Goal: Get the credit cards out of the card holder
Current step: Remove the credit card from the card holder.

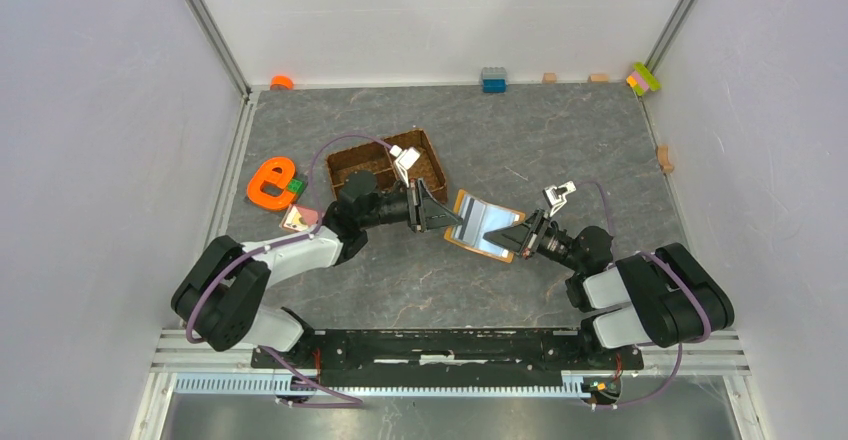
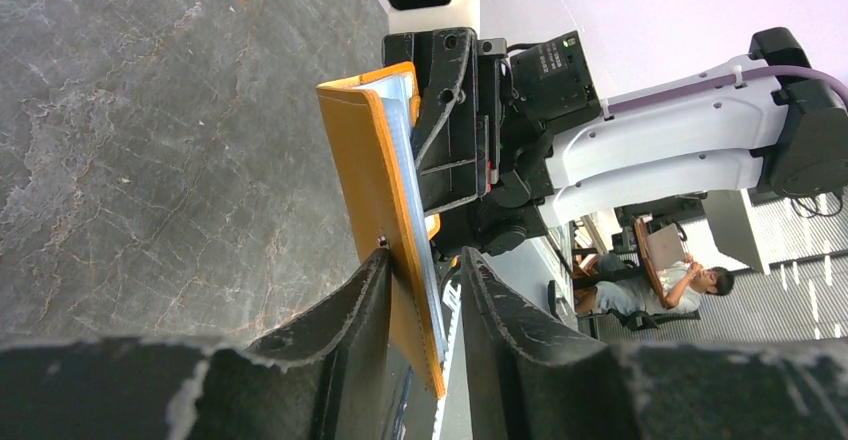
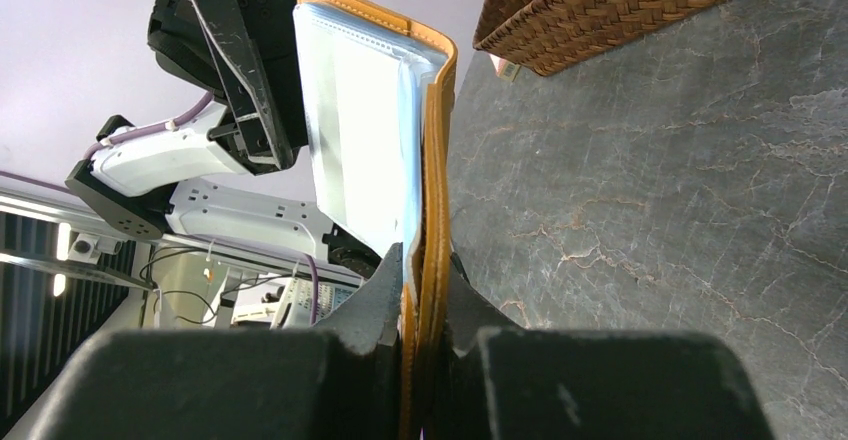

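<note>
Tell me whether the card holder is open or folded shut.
Open. In the top view the card holder is spread, pale lining facing up; the right gripper clamps one edge.

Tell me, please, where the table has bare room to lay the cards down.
Bare table lies behind the card holder, from the woven tray toward the right wall, and in the near strip between it and the black base rail. Crowded: the left side, with tray, orange e-shaped toy and left arm.
</note>
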